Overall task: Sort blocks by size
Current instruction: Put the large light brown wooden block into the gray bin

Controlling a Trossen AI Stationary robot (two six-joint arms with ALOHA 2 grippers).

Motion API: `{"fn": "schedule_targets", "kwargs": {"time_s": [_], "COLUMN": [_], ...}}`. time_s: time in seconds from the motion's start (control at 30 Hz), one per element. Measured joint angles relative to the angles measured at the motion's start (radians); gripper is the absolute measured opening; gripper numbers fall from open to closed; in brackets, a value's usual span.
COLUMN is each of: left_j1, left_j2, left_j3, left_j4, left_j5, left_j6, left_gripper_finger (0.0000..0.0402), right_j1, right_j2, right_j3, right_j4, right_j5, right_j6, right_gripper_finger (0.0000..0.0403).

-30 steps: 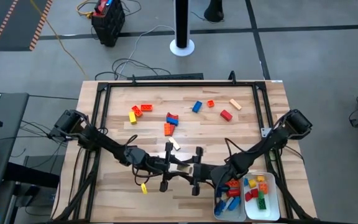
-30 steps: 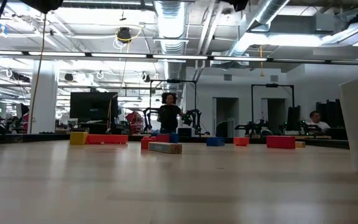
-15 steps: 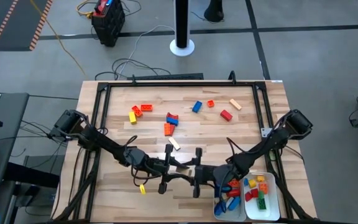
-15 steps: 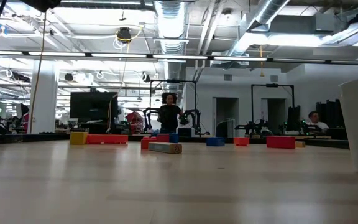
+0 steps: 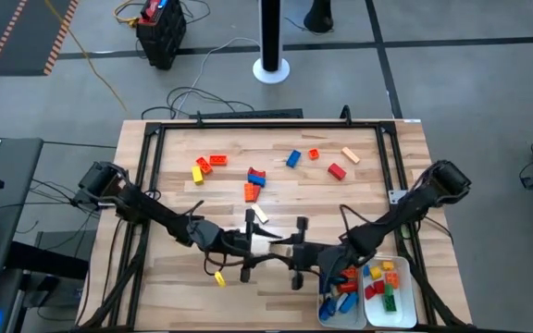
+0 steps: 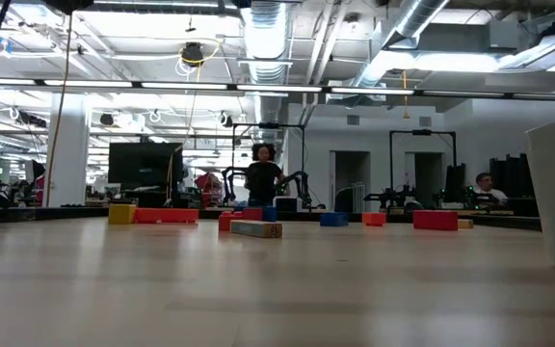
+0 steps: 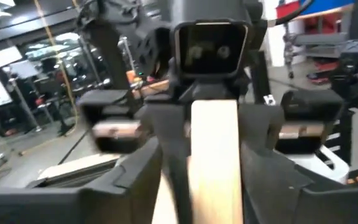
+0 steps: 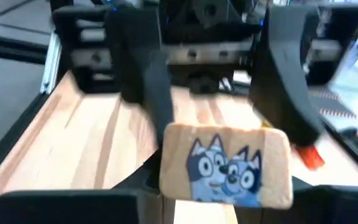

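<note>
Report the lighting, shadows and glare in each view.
High view: even overhead light, only faint shadows on the table. Low view: ceiling strip lights glare, with a soft sheen on the wood. Left wrist view: the tan block stands bright against dark gripper parts. Right wrist view: the table behind the block is bright too.

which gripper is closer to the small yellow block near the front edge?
Left. The left gripper sits just right of the yellow block, slightly farther back. The right gripper faces it from farther right, beside the trays.

Tan block [image 7: 213, 162]: near end cut off by the picture's edge, contact with either hand unclear; blocks in the left tray [image 5: 325, 313] partly hidden under the right arm.
</note>
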Motion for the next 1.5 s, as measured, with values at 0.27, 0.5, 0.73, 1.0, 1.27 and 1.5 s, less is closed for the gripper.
{"fn": "schedule_targets", "kwargs": {"time_s": [0.27,0.5,0.73,1.0,1.27,1.5], "left_j1": [-0.003,0.004,0.035,0.065,0.076,0.14], "left_j2": [-0.135,-0.182,-0.179,-0.179,-0.179,-0.145], "left_j3": [0.0,0.0,0.0,0.0,0.0,0.0], "left_j4": [-0.302,-0.609,-0.757,-0.881,-0.967,-0.971], "left_j5": [-0.021,-0.04,-0.049,-0.049,-0.037,0.067], "left_j6": [-0.098,-0.27,-0.366,-0.408,-0.431,-0.352], "left_gripper_finger": [0.024,0.0235,0.0235,0.0235,0.0235,0.0235], "right_j1": [0.106,0.22,0.289,0.346,0.358,0.331], "right_j2": [-0.137,-0.115,-0.072,-0.066,-0.075,-0.1], "right_j3": [0.001,0.001,0.001,0.001,0.001,0.047], "right_j4": [-0.428,-0.705,-0.841,-1.003,-1.075,-1.205], "right_j5": [-0.022,-0.114,-0.154,-0.195,-0.27,-0.13], "right_j6": [0.364,0.775,1.045,1.327,1.401,1.358], "right_gripper_finger": [0.0142,0.0139,0.0159,0.0169,0.0214,0.0227]}}
